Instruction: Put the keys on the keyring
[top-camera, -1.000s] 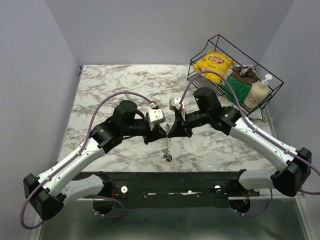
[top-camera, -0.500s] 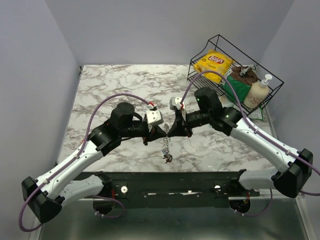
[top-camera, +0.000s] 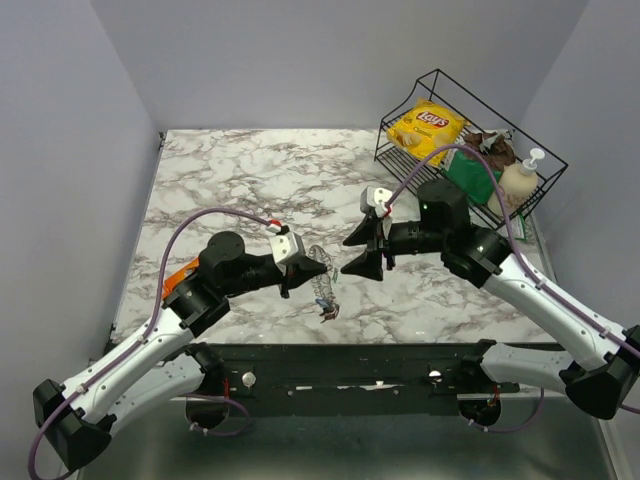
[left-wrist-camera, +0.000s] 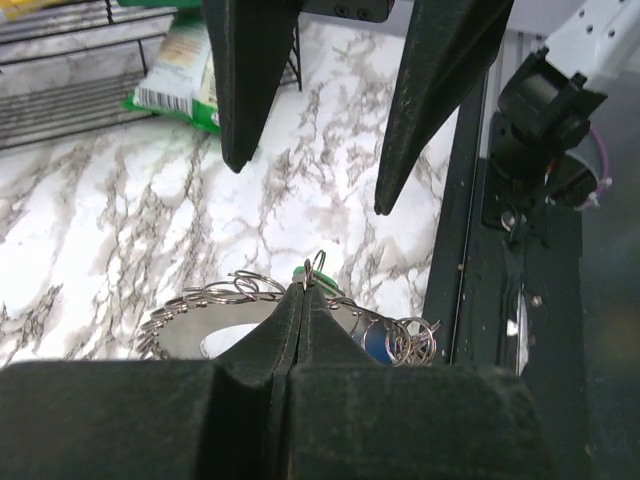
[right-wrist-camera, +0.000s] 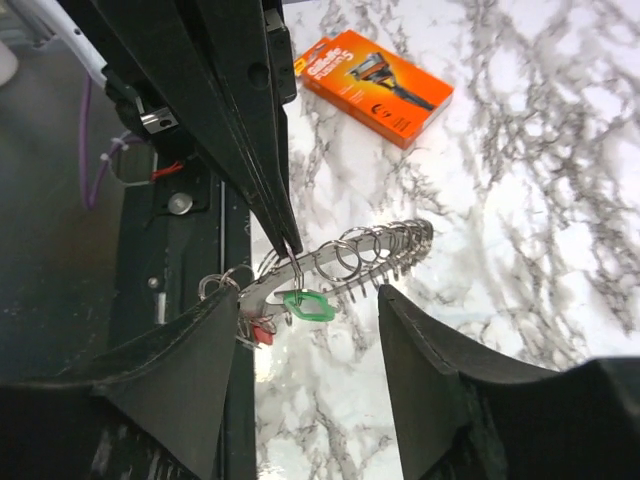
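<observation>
the keyring (top-camera: 322, 290) hangs from the left gripper (top-camera: 303, 271) above the marble table (top-camera: 250, 170), near its front edge and between the two arms. the left gripper's jaws are fully closed – the left wrist view shows the fingertips pinching one small wire loop at the top of the keyring, with the row of linked rings spreading to either side below the pinch. a grip at this single point lets the rest of the keyring dangle free and keeps its loops exposed toward the other arm.

the right gripper (top-camera: 362, 252) is spread wide and holds nothing. it points at the keyring from the opposite side, close to it but not touching. this opposed layout suggests one arm acts as a fixture while the other does the threading.

in the right wrist view a green key (right-wrist-camera: 305, 305) sits just under the bar of the keyring and a red key (right-wrist-camera: 262, 332) hangs lower, beside a cluster of small rings – both appear to be attached already, though the joint itself is too small to confirm. a blue head shows in the left wrist view only as a sliver.

an orange razor box (right-wrist-camera: 378, 85) lies on the table well apart from the work.
</observation>
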